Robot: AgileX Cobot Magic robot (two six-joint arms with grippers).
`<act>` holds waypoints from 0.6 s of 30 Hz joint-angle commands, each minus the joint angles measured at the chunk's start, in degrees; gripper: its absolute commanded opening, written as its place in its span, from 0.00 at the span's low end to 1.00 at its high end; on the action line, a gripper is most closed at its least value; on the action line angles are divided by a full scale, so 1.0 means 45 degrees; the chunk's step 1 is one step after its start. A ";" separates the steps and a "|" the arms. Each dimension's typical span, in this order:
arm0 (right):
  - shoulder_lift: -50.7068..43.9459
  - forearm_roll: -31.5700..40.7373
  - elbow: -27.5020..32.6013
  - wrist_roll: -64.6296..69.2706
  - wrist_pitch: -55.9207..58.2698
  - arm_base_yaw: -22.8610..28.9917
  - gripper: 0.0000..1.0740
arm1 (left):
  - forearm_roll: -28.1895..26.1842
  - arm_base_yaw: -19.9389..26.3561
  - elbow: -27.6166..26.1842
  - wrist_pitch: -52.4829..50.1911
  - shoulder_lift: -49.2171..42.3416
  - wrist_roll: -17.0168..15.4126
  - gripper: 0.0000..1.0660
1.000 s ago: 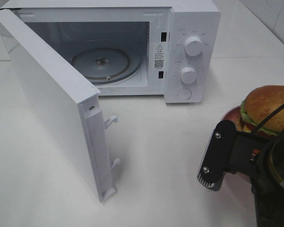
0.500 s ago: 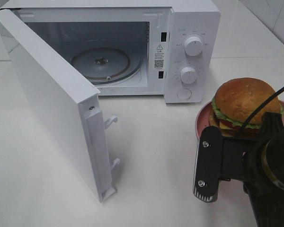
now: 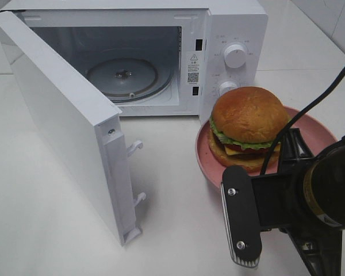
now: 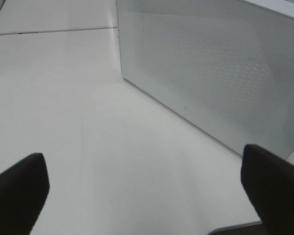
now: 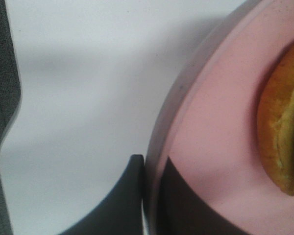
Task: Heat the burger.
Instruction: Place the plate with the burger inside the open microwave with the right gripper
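Right jaws clenching the pink plate (image 3: 203, 156) bearing the burger (image 3: 250, 115), just before the microwave (image 3: 236, 23); left jaws spread wide.

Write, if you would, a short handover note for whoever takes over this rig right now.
Left pincer: open, empty, low over the table beside a white dotted panel.
Right pincer: shut on the rim of the pink plate.
Burger: on that plate, outside the microwave, in front of its knobs.
Done: door stands open; plate gripped.
Left: set the plate and burger on the glass turntable, release, shut the door, start heating.
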 commanded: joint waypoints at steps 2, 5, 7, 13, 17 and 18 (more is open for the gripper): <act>-0.0076 -0.0738 -0.0166 -0.1286 -0.0586 0.0051 0.00 | -0.0025 -0.0038 0.0025 -0.0038 -0.0013 0.0000 0.94; -0.0076 -0.1044 -0.0166 -0.2445 -0.0904 0.0051 0.00 | -0.0025 -0.0038 0.0025 -0.0038 -0.0013 0.0000 0.94; -0.0076 -0.1031 -0.0166 -0.2381 -0.0955 0.0051 0.00 | -0.0025 -0.0038 0.0025 -0.0038 -0.0013 0.0000 0.94; -0.0076 -0.1031 -0.0153 -0.2967 -0.1681 -0.0153 0.00 | -0.0025 -0.0038 0.0025 -0.0038 -0.0013 0.0000 0.94; -0.0076 -0.0980 -0.0051 -0.3540 -0.2266 -0.0688 0.00 | -0.0025 -0.0038 0.0025 -0.0038 -0.0013 0.0000 0.94; -0.0076 -0.0917 -0.0051 -0.3947 -0.2610 -0.1133 0.00 | -0.0025 -0.0038 0.0025 -0.0038 -0.0013 0.0000 0.94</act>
